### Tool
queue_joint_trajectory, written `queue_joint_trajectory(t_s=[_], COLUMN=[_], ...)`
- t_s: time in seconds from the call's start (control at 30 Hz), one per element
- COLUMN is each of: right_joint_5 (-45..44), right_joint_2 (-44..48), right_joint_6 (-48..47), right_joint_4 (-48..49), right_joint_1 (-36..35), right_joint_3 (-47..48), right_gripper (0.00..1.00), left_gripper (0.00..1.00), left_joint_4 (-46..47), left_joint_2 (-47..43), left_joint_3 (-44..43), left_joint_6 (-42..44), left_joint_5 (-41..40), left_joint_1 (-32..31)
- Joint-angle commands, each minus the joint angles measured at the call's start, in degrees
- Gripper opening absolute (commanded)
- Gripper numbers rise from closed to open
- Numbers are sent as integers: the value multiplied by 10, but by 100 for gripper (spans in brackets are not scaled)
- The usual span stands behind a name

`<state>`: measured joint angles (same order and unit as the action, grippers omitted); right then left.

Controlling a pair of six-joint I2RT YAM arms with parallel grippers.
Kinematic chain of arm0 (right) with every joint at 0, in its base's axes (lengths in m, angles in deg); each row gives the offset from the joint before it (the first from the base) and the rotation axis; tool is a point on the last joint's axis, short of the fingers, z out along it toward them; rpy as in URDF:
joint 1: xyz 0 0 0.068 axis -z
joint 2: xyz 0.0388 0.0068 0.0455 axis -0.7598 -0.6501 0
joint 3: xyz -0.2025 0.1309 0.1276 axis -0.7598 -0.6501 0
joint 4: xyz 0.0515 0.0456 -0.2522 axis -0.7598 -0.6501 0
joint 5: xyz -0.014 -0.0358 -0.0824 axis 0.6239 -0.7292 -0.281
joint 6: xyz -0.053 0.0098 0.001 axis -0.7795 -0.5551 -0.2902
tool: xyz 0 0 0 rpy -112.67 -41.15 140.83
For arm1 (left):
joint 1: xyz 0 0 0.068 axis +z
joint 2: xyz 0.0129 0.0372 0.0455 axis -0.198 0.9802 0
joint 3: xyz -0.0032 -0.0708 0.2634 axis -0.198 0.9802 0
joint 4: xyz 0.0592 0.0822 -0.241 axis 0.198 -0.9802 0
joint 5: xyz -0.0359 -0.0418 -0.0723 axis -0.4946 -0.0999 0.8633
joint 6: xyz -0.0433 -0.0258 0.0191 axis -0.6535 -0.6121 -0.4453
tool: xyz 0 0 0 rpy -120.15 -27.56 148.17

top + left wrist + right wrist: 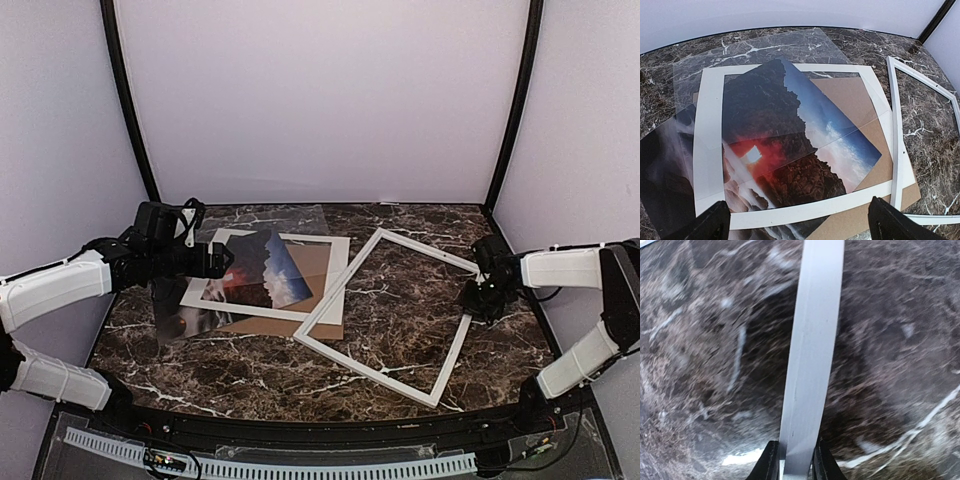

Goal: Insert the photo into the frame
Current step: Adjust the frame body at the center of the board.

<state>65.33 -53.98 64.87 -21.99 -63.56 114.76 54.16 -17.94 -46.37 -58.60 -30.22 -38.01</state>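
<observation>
The photo (262, 275), a red sun over dark rocks with blue sky, lies skewed across the window of a white mat board (197, 290) at centre left. Its lower-left part is tucked under the mat's border. In the left wrist view the photo (790, 135) fills the middle. My left gripper (215, 262) hovers over the mat's left side, open and empty (797, 230). The thin white frame (338, 285) lies tilted at centre right, its left corner over the mat. My right gripper (483, 297) is shut on the frame's right bar (812, 340), its fingers (769, 462) on both sides.
A brown backing board (325, 265) lies under the mat (707, 140) and shows in the left wrist view (850, 100). A clear plastic sheet (765, 50) lies on top of the pile and sticks out at the back. The frame's edge (896, 150) borders the pile's right side. The marble table (400, 300) shows through the frame.
</observation>
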Motion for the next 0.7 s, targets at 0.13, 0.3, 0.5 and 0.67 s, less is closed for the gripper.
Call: queue_joint_trajectory(t_s=[0.13,0.3,0.5,0.67], right_joint_5=[-57,-68,-49,-41], right_joint_2=[-29,-94,-154,-194], right_joint_6=[-134,-222,-288,-344], right_joint_4=[-50,-52,-49,-74], right_joint_1=[87,104,111,111], right_joint_3=[63,118,165,215], right_gripper=[13,10,7,6], left_gripper=[99,99,99,99], left_joint_4=[4,-1,-4,-10], left_joint_2=[-14,-3,5,25], left_joint_3=[-3,-9,-12,-25], left_joint_6=[4,10,16,20], left_joint_5=[4,4,0,1], left_joint_1=[-3,-3,-3,-3])
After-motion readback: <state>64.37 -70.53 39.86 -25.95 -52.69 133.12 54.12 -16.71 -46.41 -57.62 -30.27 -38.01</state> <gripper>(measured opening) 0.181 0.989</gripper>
